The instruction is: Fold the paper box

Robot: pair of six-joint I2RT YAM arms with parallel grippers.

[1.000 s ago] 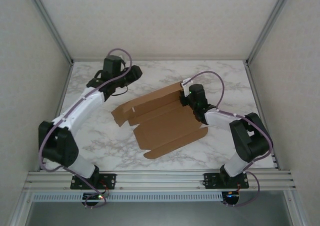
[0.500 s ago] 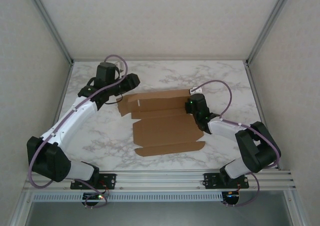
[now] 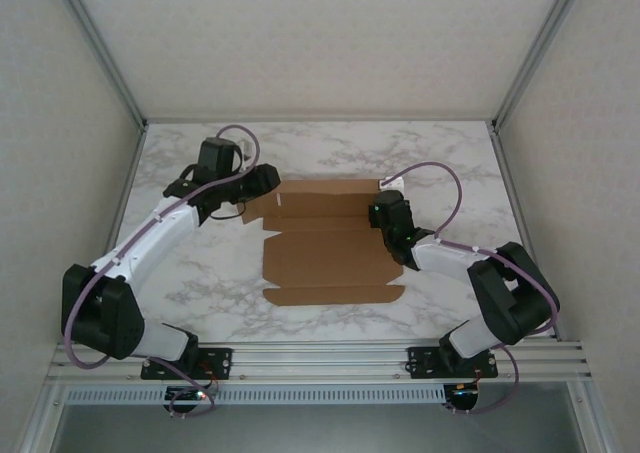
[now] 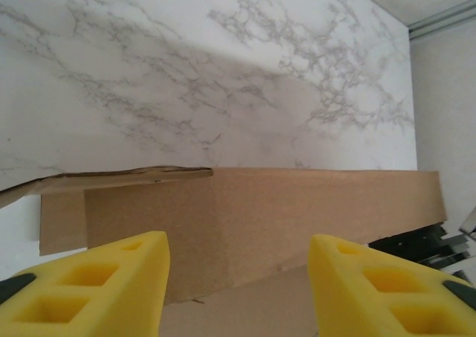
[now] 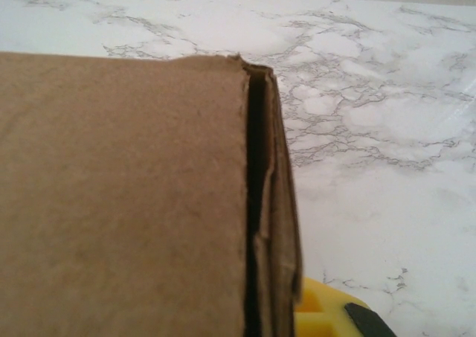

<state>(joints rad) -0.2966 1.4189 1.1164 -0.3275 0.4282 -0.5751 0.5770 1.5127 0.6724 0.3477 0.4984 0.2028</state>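
The paper box (image 3: 330, 258) is a brown cardboard blank lying opened out in the middle of the marble table, its long edges square to the table. My right gripper (image 3: 383, 213) is at its far right corner, shut on a doubled side flap (image 5: 271, 203). One yellow fingertip (image 5: 320, 311) shows beside that flap; the other is hidden behind the cardboard (image 5: 119, 188). My left gripper (image 3: 262, 183) is at the blank's far left corner. Its yellow fingers (image 4: 111, 285) stand apart, open, above the cardboard (image 4: 297, 210), with a raised back panel just ahead of them.
Bare marble table (image 3: 450, 163) surrounds the blank on all sides. Metal frame posts and pale walls (image 3: 560, 123) close the table in at the left, right and back. A rail (image 3: 320, 358) carrying both arm bases runs along the near edge.
The blank, earlier lifted and skewed, has swung round and come down flat and square. My right gripper moved with it. My left gripper drew in to the far left corner.
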